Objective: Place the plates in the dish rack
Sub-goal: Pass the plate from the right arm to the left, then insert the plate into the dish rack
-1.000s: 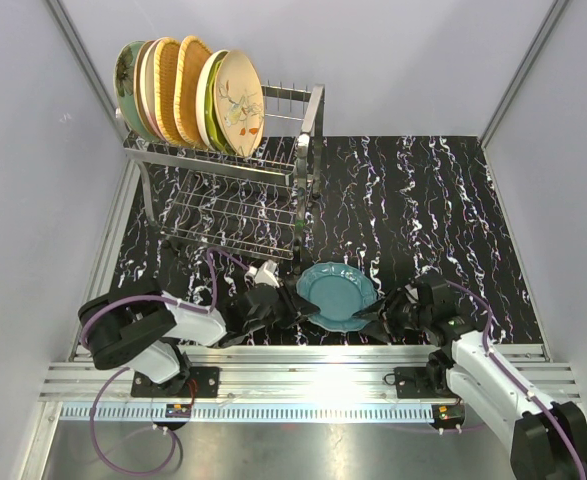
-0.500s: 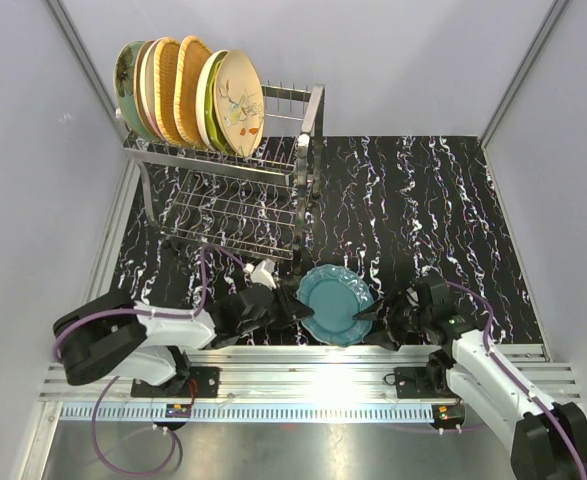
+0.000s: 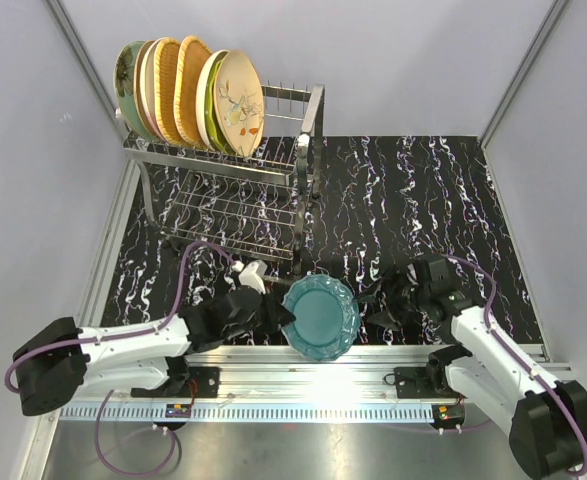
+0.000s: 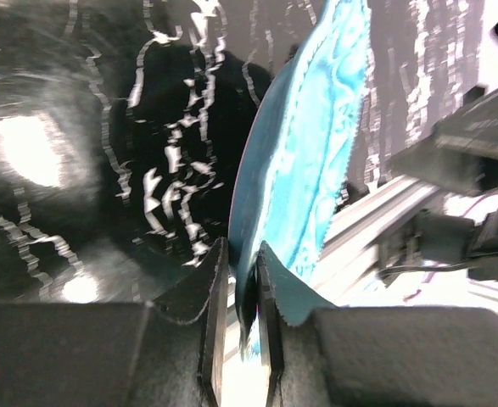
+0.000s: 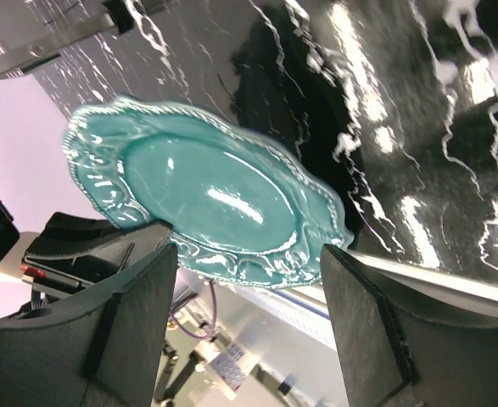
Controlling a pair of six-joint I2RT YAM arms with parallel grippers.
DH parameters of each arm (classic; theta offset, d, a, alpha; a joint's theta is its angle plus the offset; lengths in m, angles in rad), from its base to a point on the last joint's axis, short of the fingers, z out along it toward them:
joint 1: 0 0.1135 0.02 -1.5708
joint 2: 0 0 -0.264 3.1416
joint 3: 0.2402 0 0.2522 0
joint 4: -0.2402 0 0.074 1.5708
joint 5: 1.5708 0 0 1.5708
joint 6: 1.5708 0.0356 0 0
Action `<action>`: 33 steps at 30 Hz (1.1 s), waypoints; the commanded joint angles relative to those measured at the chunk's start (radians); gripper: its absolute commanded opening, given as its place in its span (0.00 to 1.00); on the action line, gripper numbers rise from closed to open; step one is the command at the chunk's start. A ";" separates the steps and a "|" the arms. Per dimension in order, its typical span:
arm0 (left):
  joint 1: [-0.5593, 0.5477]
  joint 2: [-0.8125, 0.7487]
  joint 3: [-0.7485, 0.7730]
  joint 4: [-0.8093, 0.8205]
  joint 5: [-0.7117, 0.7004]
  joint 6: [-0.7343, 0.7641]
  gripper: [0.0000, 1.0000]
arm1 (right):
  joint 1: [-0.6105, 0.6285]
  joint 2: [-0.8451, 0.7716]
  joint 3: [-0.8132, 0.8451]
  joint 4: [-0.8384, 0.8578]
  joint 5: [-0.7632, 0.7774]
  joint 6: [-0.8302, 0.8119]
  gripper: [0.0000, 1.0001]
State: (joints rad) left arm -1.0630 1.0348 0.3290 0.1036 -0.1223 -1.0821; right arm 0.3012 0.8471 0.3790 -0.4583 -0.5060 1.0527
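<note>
A teal plate (image 3: 321, 316) is lifted off the black marbled table near the front edge. My left gripper (image 3: 283, 315) is shut on its left rim; in the left wrist view the plate (image 4: 304, 161) stands edge-on between the jaws (image 4: 240, 305). My right gripper (image 3: 373, 310) is open just right of the plate and apart from it; its wrist view shows the plate (image 5: 206, 199) beyond the spread fingers (image 5: 249, 339). The silver dish rack (image 3: 223, 190) stands at the back left with several plates (image 3: 188, 95) upright in its top tier.
The aluminium rail (image 3: 303, 380) with the arm bases runs along the near edge. Grey walls close in the left, back and right sides. The rack's lower tier (image 3: 228, 220) holds nothing.
My left gripper has lifted the teal plate and carried it left and toward the front edge, tilting it. My right gripper has let it go and drawn back a little.
</note>
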 commanded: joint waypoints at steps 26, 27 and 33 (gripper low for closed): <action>-0.012 -0.378 0.439 -0.555 -0.189 0.436 0.00 | 0.003 0.198 0.190 0.102 0.104 -0.165 0.73; -0.012 -0.380 0.449 -0.532 -0.145 0.471 0.00 | 0.003 0.199 0.175 0.115 0.098 -0.151 0.73; -0.012 -0.268 0.706 -0.663 -0.186 0.594 0.00 | 0.003 0.189 0.045 0.303 -0.035 -0.076 0.70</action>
State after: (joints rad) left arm -1.0725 0.7372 0.8364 -0.6659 -0.2707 -0.5552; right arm 0.3008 1.0473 0.4706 -0.2863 -0.4618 0.9375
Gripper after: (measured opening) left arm 0.151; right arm 0.706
